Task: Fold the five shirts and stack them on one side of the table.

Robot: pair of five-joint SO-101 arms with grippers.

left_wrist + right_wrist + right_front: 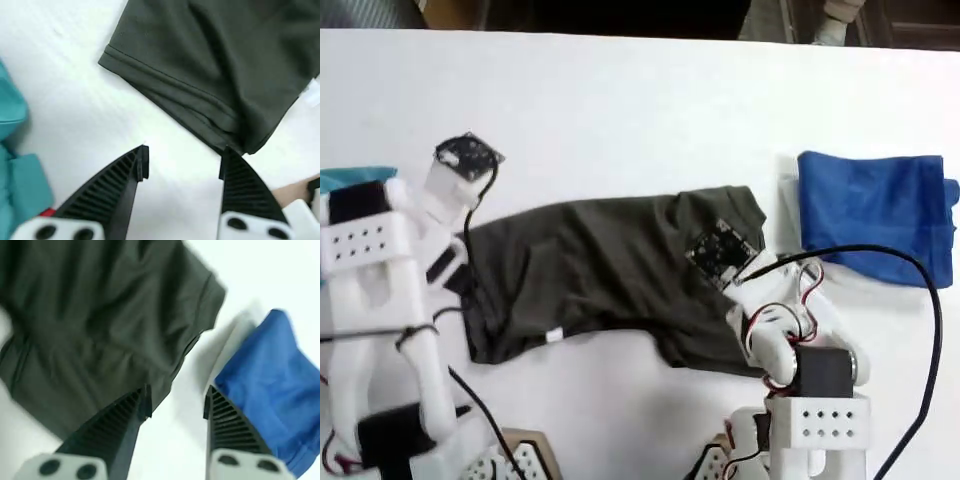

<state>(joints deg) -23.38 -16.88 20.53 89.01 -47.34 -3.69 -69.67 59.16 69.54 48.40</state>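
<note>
A dark olive shirt (610, 275) lies crumpled across the middle of the white table (620, 110). A folded blue shirt (875, 215) rests at the right edge. A teal shirt (350, 180) peeks out at the far left behind an arm. My left gripper (182, 162) hovers open over bare table, just short of the dark shirt's hem corner (215, 125). My right gripper (175, 400) is open too, above the dark shirt's (100, 330) right edge, with the blue shirt (265, 390) close beside one finger. Neither holds anything.
The far half of the table is bare white surface. A black cable (910, 290) loops from the right arm past the blue shirt. Arm bases (800, 420) stand along the near edge.
</note>
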